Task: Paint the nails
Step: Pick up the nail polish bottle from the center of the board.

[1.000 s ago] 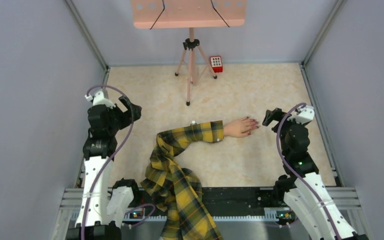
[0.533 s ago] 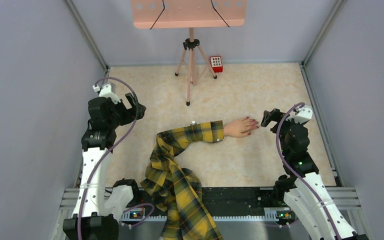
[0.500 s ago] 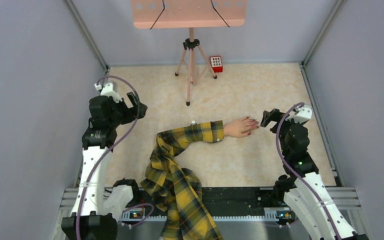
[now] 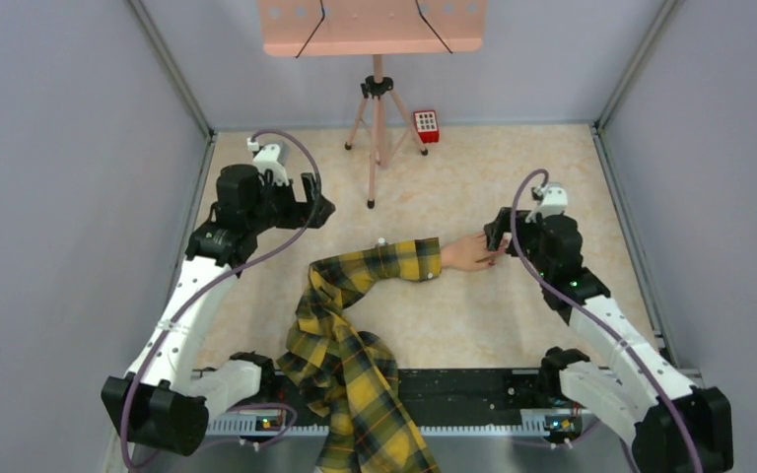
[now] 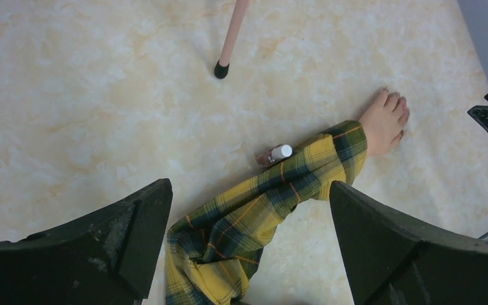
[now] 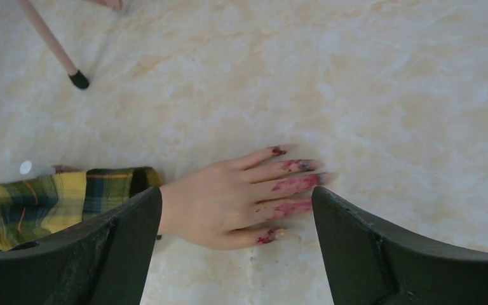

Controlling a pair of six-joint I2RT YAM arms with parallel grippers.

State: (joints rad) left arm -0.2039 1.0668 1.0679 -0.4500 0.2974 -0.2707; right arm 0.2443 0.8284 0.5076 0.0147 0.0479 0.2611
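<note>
While our left pincer (image 5: 248,190) gaped wide high to the left of the polish bottle (image 5: 273,154), our right pincer (image 6: 236,194) hung wide over the nails (image 6: 278,151). We favoured approaching the bottle from the left.

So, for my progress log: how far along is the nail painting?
Done: nails carry dark red polish, smeared down the fingers. In hand: nothing; left hand and right hand are open, the right above the mannequin hand. Left: perhaps a recoat; the white-capped bottle lies beside the sleeve.
</note>
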